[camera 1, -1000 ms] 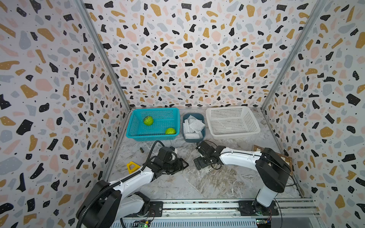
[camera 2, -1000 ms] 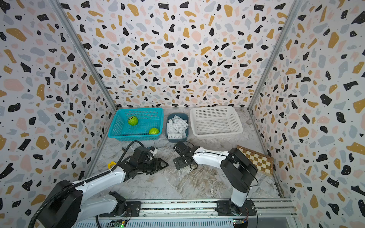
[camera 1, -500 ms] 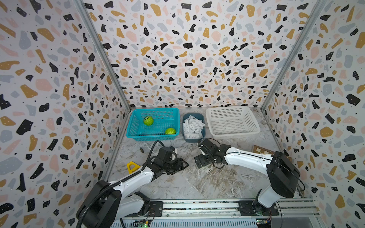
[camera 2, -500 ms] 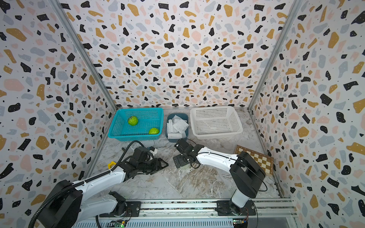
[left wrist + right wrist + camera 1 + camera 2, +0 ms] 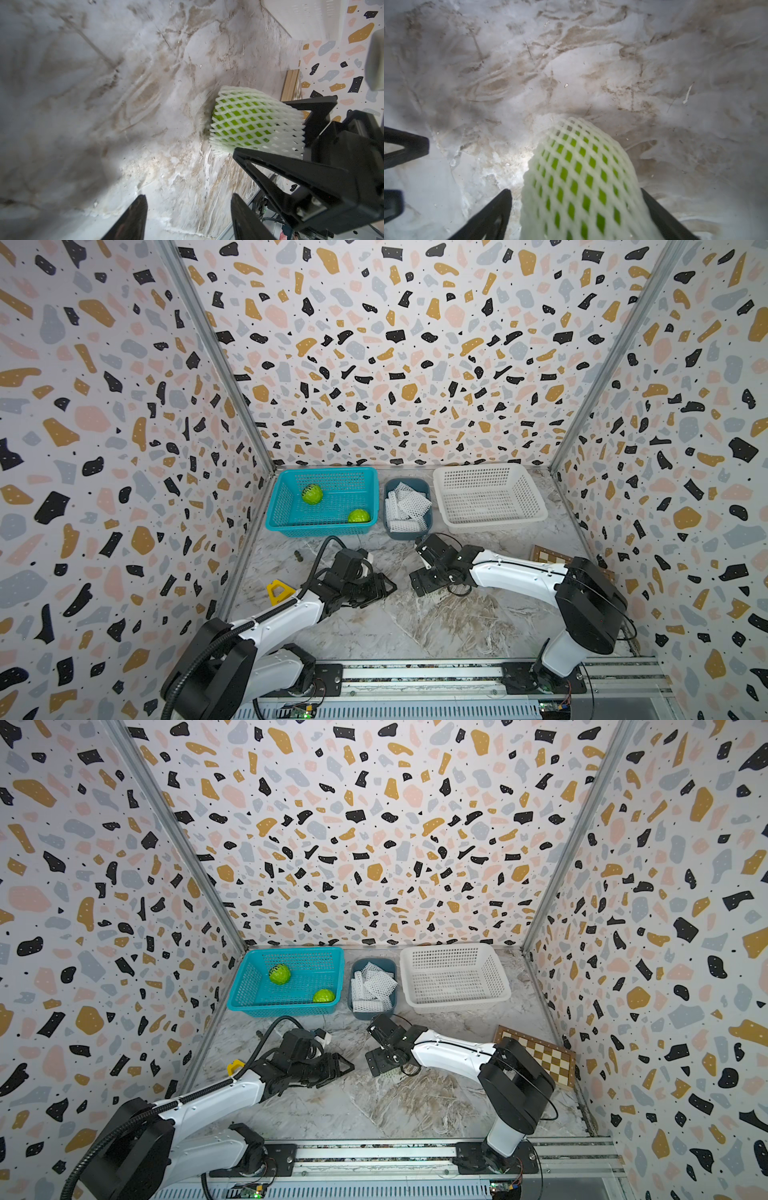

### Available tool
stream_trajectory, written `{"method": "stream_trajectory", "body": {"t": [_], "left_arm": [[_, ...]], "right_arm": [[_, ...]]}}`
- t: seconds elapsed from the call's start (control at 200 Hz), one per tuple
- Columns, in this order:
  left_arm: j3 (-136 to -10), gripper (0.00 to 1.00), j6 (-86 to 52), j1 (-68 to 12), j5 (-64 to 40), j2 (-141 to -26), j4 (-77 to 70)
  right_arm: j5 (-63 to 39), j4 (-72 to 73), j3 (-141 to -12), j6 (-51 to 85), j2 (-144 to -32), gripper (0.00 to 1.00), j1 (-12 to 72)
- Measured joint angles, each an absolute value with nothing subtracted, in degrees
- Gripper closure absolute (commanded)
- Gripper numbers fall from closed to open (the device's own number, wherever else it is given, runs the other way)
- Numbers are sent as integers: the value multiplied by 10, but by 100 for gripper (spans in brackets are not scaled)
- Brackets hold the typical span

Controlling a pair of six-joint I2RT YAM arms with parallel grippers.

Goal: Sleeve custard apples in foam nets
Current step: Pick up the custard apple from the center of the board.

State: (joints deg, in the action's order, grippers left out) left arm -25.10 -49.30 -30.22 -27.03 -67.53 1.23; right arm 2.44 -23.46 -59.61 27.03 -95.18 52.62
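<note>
Two bare green custard apples (image 5: pixel 312 494) (image 5: pixel 359 515) lie in the blue basket (image 5: pixel 286 506). White foam nets (image 5: pixel 406 506) fill the small dark bin. Another custard apple, sleeved in a foam net (image 5: pixel 249 120) (image 5: pixel 581 166), rests on the marble table. My right gripper (image 5: pixel 575 191) (image 5: pixel 420 568) stands open around it: one finger touches the net and the other shows a small gap. In a top view only a bit of its mesh (image 5: pixel 388 1074) peeks out under that gripper. My left gripper (image 5: pixel 189 197) (image 5: pixel 384 588) hangs open and empty a short way left of it.
A white lattice basket (image 5: pixel 536 497) stands at the back right. A chessboard (image 5: pixel 540 1052) lies by the right wall. A yellow piece (image 5: pixel 278 591) and a small dark object (image 5: pixel 297 556) sit near the left wall. The arms' rail runs along the front edge.
My right arm's elbow has swung right and its jaws have narrowed a little around the sleeved fruit. The left arm has stayed still.
</note>
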Motion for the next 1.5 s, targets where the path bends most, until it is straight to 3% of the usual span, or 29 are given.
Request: {"method": "stream_trajectory", "body": {"t": [0.926, 1.502], "left_arm": [[-251, 37, -493, -302, -270, -675, 12], [-251, 37, -493, -302, -269, -664, 17]], "right_arm": [[58, -203, -594, 252, -993, 18, 529], [24, -163, -565, 233, -983, 20, 507]]}}
